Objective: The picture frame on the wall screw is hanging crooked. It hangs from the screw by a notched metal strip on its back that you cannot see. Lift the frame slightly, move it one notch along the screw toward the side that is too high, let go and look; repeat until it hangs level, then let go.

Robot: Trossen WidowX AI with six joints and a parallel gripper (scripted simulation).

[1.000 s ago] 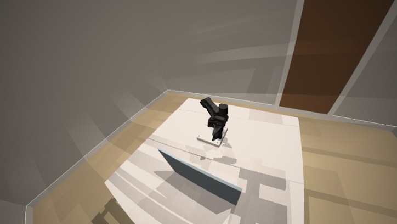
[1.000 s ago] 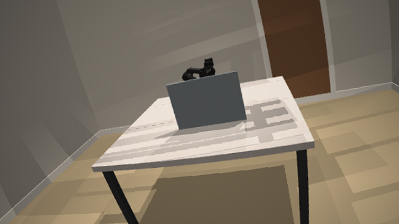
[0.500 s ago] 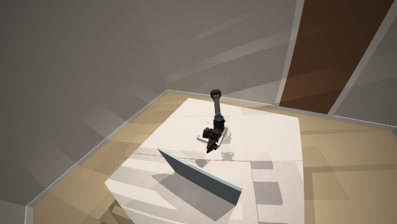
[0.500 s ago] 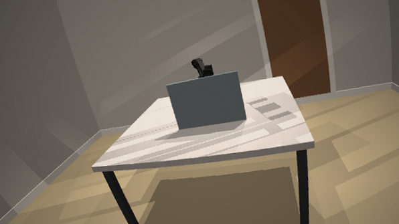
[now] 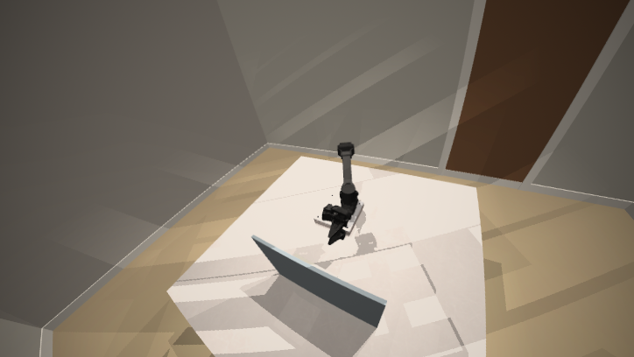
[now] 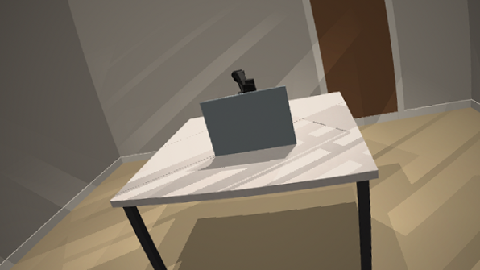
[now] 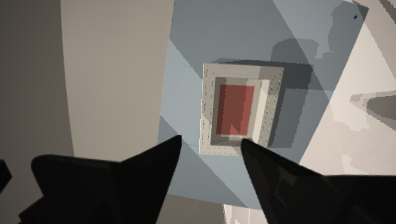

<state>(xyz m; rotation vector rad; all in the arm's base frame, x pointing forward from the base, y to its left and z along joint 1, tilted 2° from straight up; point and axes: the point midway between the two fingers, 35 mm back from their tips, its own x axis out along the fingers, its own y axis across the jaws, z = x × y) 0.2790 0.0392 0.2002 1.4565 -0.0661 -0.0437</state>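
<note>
The picture frame (image 7: 241, 107) is pale with a red picture, and hangs on the grey wall panel. It shows only in the wrist view, a little tilted. My gripper (image 7: 211, 141) is open and empty, its two dark fingertips just short of the frame's near edge, not touching it. From the top view the gripper (image 5: 335, 237) points down toward the panel (image 5: 321, 276) from behind. From the exterior view I see only the panel's plain back (image 6: 249, 121), with the arm (image 6: 243, 80) sticking up behind it. The screw and the notched strip are hidden.
The panel stands upright on a white table (image 6: 243, 162) with black legs. The arm's base plate (image 5: 352, 217) sits behind the panel. A brown door (image 6: 348, 34) is in the far wall.
</note>
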